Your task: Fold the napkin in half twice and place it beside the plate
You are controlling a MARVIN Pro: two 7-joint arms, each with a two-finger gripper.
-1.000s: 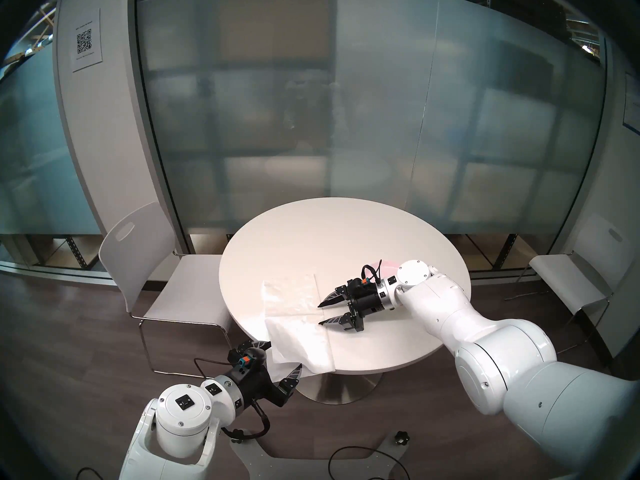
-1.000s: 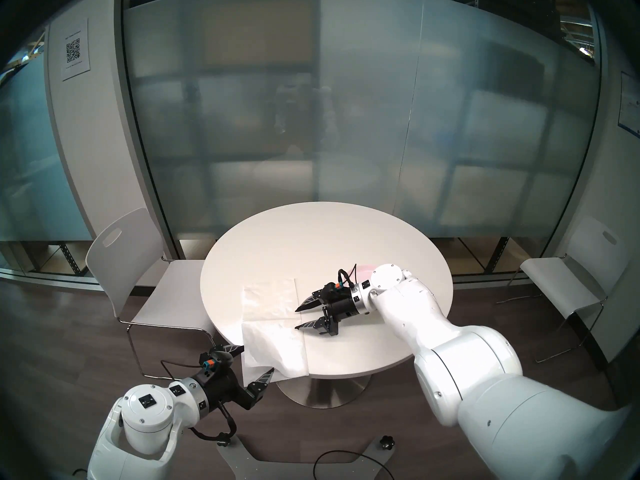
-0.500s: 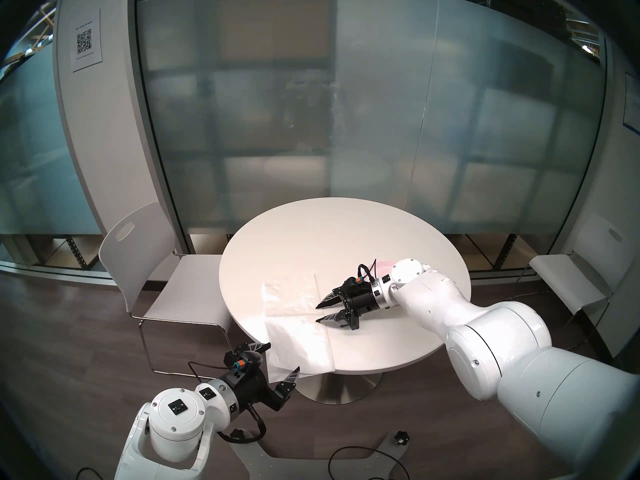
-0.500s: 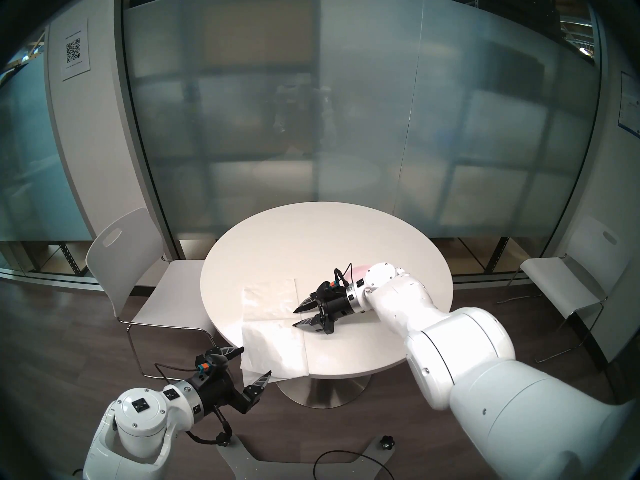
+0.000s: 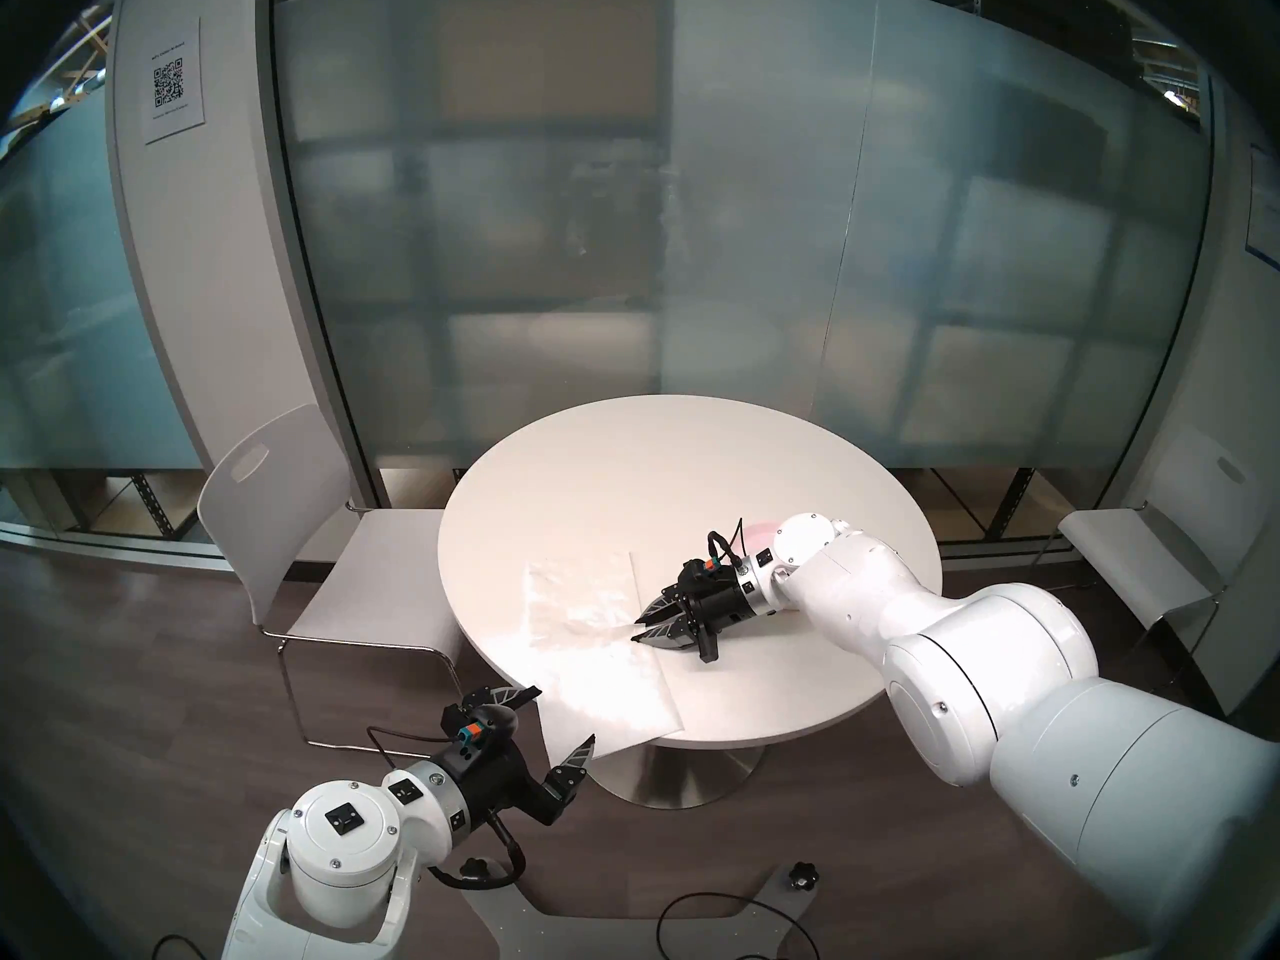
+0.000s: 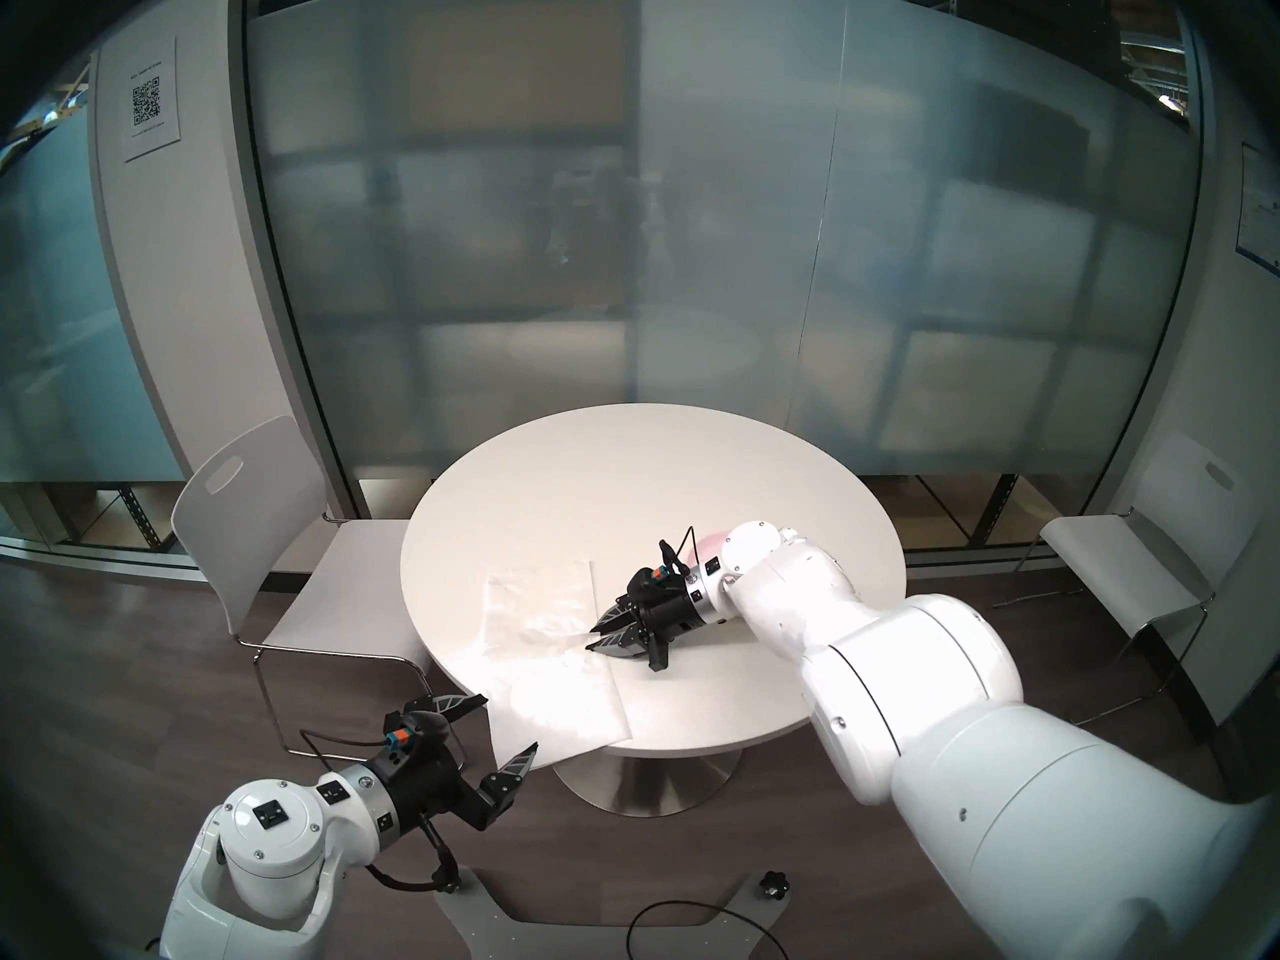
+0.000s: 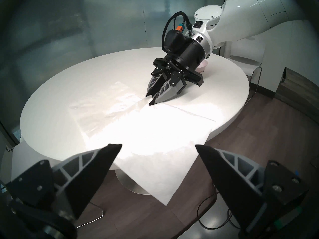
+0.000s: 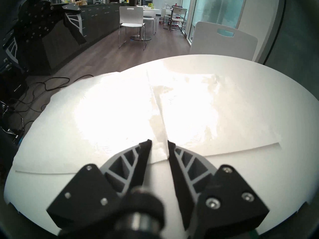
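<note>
The white napkin (image 5: 596, 654) lies unfolded on the front left of the round table (image 5: 692, 467). One corner hangs over the table's edge. My right gripper (image 5: 636, 631) lies low on the table and is closing on a raised ridge at the middle of the napkin's right edge, as the right wrist view (image 8: 159, 143) shows. My left gripper (image 5: 564, 715) is open off the table's edge, its fingers on either side of the hanging corner (image 7: 155, 181). The pink plate (image 5: 758, 532) sits behind my right wrist, mostly hidden.
A white chair (image 5: 291, 522) stands against the table's left side and another chair (image 5: 1143, 557) stands at the far right. A frosted glass wall runs behind the table. Cables (image 5: 727, 917) and a black knob (image 5: 803, 874) lie on the floor by my base.
My right gripper's fingers moved closer together around the napkin's right edge. The napkin puckered there and its near corner swung slightly right. My left arm drew back a little, still open.
</note>
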